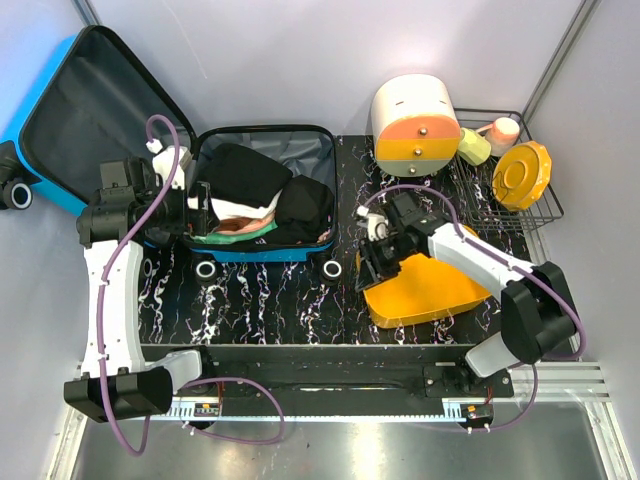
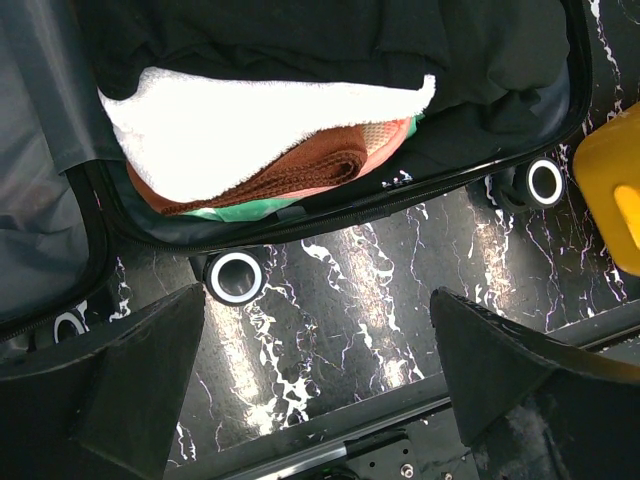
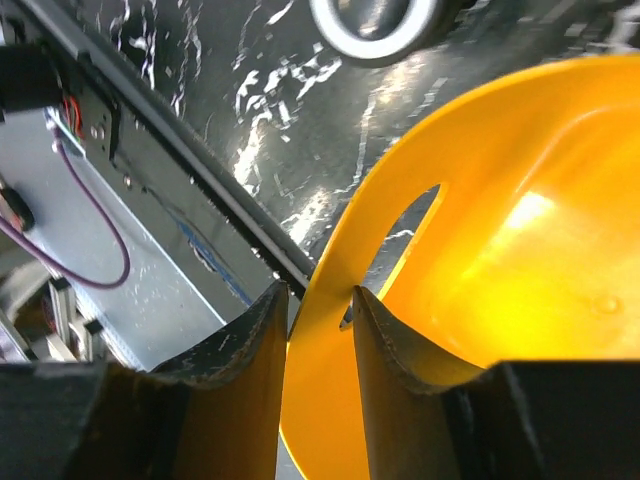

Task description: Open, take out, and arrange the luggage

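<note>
Only the right wrist view shows the grip. The right claw (image 3: 320, 300) is pinched on the rim of the yellow basin (image 3: 520, 250), one finger on each side, just beside the handle slot (image 3: 410, 230). From above, the wrist hides that contact.

The left claw (image 2: 315, 305) gapes wide and holds nothing, hovering over the black table (image 2: 400, 290). The suitcase (image 2: 330, 212) lies just ahead of it, with a white towel (image 2: 250, 125) on the clothes. The top view shows its lid (image 1: 90, 110) standing open.

There is one suitcase and one basin. Two wheels (image 2: 237, 277) show on the side of the suitcase nearest that claw.
</note>
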`<state>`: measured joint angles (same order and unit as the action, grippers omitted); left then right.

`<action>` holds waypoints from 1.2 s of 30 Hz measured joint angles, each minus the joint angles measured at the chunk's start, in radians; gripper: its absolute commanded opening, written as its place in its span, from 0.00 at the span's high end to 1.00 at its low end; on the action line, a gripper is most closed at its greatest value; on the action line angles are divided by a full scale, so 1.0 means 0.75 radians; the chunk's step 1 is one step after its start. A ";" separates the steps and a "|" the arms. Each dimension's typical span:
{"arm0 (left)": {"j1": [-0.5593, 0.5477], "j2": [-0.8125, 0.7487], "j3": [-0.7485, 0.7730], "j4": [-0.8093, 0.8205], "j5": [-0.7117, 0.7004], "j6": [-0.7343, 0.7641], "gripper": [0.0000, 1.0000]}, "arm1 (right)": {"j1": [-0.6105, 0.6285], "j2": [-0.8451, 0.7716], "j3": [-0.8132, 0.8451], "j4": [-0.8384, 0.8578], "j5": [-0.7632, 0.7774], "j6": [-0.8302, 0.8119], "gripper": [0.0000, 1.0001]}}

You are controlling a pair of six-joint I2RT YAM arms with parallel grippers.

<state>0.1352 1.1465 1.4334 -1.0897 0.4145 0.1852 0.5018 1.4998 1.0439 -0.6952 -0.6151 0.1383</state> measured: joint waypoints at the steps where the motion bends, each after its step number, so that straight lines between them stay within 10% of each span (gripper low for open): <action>1: 0.000 0.000 0.001 0.002 0.000 0.000 0.01 | 0.028 0.009 0.006 -0.001 -0.004 -0.010 0.70; 5: 0.000 0.000 0.013 0.000 0.001 0.000 0.01 | 0.183 0.029 0.063 -0.058 0.001 -0.126 0.99; 23: -0.053 0.223 0.164 -0.061 0.159 0.221 0.02 | 0.216 0.007 0.227 -0.451 0.392 -1.284 0.98; 27: -0.098 0.306 0.261 -0.085 0.179 0.358 0.02 | 0.158 0.005 0.225 -0.458 0.388 -1.377 0.78; 28: -0.112 0.319 0.274 -0.092 0.183 0.398 0.02 | 0.140 0.005 0.225 -0.461 0.389 -1.397 0.55; 32: -0.149 0.341 0.281 -0.107 0.205 0.545 0.02 | 0.091 0.003 0.217 -0.457 0.433 -1.448 0.20; 36: -0.157 0.379 0.330 -0.122 0.224 0.721 0.11 | 0.085 -0.051 0.217 -0.451 0.436 -1.436 0.09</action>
<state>0.0174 1.4307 1.6806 -1.1809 0.5823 0.7261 0.5659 1.4612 1.2068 -1.0336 -0.2882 -0.9390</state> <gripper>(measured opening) 0.959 0.844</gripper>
